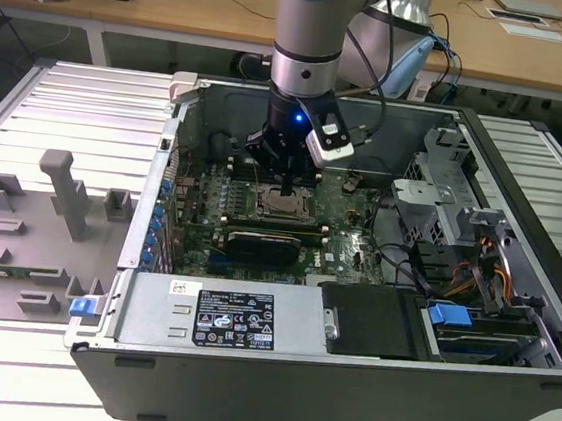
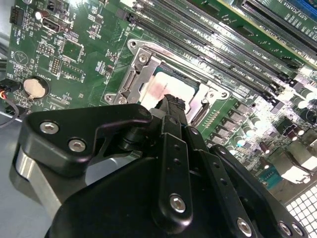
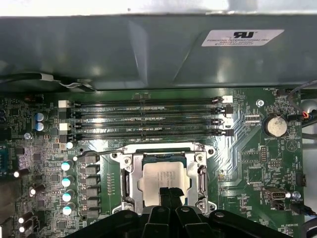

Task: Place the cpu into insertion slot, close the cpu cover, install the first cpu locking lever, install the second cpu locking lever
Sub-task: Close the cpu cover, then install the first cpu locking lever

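My jaws are pinched narrow, holding nothing, with their tips low over the cpu (image 3: 166, 174). It lies flat in the insertion slot (image 3: 130, 173), metal top up, so it fits the frame. Long memory slots (image 3: 148, 119) run just beside it

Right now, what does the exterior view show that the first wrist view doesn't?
Exterior view: the whole computer case, the robot arm, and a grey tray on the exterior view's left. First wrist view: the round coin battery and the long memory slots. Both: the cpu sitting in the insertion slot, with the hand right over it.
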Robot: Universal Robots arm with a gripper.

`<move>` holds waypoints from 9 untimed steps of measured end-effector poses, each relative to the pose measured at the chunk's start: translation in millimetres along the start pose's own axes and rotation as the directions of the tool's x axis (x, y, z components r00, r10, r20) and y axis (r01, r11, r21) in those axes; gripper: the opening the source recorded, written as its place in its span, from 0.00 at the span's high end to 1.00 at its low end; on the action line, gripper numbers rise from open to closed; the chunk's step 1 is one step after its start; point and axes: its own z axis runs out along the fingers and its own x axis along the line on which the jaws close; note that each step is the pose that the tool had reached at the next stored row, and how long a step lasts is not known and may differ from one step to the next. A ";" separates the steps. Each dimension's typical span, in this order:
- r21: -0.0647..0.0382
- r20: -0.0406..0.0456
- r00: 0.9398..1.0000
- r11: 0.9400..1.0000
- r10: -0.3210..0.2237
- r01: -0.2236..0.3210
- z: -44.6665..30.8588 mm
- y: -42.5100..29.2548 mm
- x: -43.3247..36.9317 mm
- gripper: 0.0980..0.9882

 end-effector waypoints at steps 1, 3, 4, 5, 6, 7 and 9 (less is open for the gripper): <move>0.000 0.000 1.000 1.000 0.000 0.000 0.0 -0.1 0.0 0.99; 0.000 0.000 1.000 1.000 0.000 0.000 0.0 -0.1 0.0 0.99; 0.000 0.000 1.000 1.000 0.000 0.000 0.0 -0.1 0.0 0.99; 0.000 0.000 1.000 1.000 0.000 0.000 0.0 -0.1 0.0 0.99; 0.000 0.000 1.000 1.000 0.000 0.000 0.0 -0.2 0.0 0.99; 0.000 0.000 1.000 1.000 0.000 0.000 0.0 -0.2 0.0 0.99; 0.000 0.000 1.000 1.000 0.000 0.000 0.0 -0.2 0.1 0.99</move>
